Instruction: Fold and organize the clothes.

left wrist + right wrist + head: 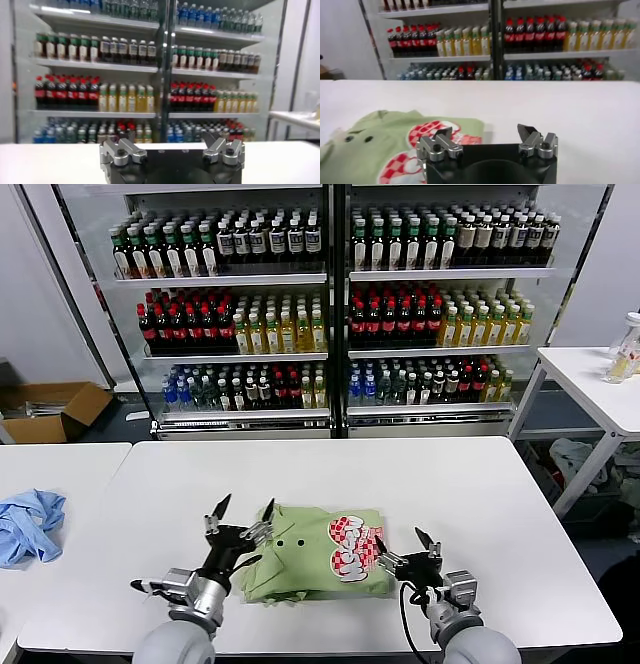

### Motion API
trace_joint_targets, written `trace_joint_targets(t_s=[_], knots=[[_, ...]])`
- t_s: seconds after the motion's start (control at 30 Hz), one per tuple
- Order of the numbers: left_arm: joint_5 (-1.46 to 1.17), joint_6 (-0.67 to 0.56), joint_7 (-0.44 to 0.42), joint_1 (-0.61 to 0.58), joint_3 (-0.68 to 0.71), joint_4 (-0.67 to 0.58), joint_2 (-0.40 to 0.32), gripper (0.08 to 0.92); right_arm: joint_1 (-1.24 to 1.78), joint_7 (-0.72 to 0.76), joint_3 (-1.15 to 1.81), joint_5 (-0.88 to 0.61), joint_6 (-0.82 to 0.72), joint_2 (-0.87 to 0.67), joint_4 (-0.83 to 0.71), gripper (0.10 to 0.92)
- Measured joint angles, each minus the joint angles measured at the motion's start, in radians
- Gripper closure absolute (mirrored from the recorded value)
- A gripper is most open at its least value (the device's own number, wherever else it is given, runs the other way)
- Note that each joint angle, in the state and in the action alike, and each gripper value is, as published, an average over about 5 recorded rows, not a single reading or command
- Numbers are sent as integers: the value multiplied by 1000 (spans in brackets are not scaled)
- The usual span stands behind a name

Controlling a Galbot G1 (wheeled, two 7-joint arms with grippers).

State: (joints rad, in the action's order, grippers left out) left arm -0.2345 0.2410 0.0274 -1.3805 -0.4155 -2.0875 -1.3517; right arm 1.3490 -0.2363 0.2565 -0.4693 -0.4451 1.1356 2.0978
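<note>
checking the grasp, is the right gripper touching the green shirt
No. In the head view the right gripper overlaps the shirt edge, fingers open; but it is held well above the shirt.

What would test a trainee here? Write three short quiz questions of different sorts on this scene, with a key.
1. True or false: the left gripper is shut on the green shirt.
2. Which lies at the far left of the head view? A) a blue cloth B) a red towel C) a tray
3. Fill in: the shirt's red-and-white checkered print lies nearer the ___ gripper.

Key:
1. False: its fingers are spread open above the shirt's left part.
2. A, the blue cloth on the side table.
3. Right, the right gripper, also open.
</note>
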Motion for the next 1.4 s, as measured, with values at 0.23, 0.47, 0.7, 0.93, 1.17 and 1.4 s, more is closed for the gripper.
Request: trace_joint_targets(t_s=[0.23,0.47,0.7,0.93,1.17,1.4], knots=[[50,-38,-18,-11,-43,13,23,177,-24,3,-14,4,8,-3,-11,203],[88,-88,-33,-1,-72,40,43,177,-48,8,-3,62,40,-10,-10,203],[104,-119,-37,-5,-87,59,51,177,-53,-1,-10,85,50,-5,-30,203],[113,-138,-38,-10,-97,69,53,177,-48,-16,-34,15,16,5,-61,203],[118,-148,-39,-15,-101,78,51,177,-56,-25,-47,-92,-27,16,-91,224],[120,-149,-39,-14,-101,90,49,177,-61,-19,-57,-164,-39,28,-108,406]])
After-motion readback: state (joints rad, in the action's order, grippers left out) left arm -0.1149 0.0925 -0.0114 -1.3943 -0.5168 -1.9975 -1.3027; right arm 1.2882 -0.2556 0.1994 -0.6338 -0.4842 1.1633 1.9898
